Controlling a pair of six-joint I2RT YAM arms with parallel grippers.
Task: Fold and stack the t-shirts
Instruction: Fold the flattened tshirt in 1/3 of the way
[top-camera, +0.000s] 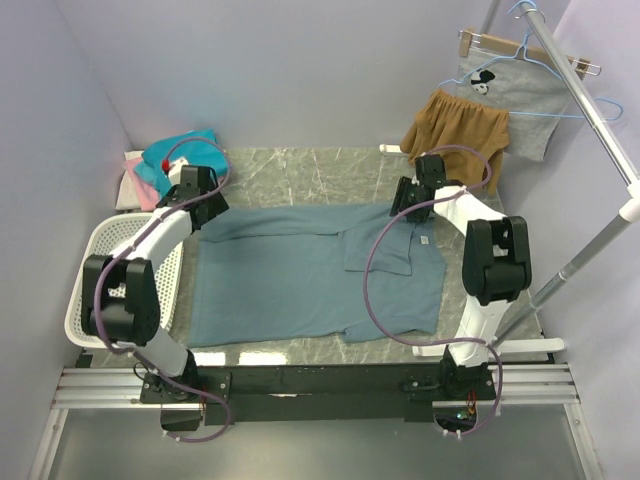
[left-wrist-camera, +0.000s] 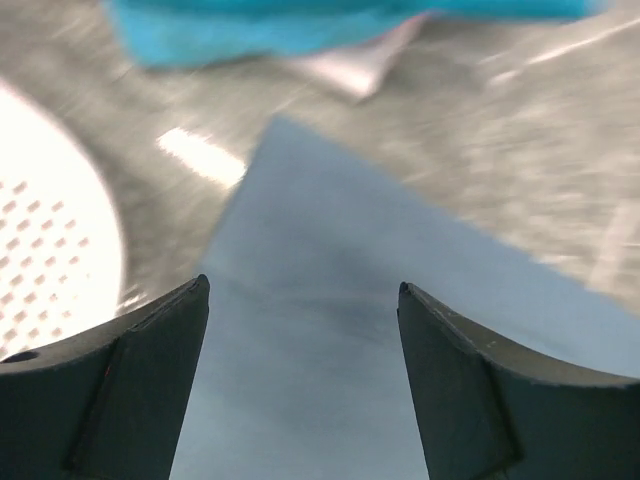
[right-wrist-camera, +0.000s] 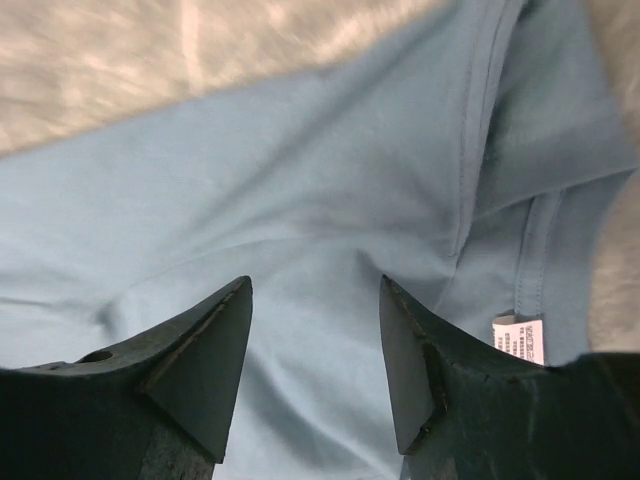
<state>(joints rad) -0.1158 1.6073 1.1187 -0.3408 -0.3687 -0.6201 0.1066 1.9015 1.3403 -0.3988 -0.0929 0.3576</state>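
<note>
Over the far edge of the grey-blue t-shirt (top-camera: 290, 280), we see left claw (left-wrist-camera: 303, 288) wide and right claw (right-wrist-camera: 315, 283) part open, both empty; uneven pinches may skew the fold.

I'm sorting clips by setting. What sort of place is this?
Probably a lab test cell staged for laundry, not a home: plain lilac walls box in a marble-patterned table, two robot arms are bolted at its near edge, and a white laundry basket and clothes rail stand alongside.
</note>
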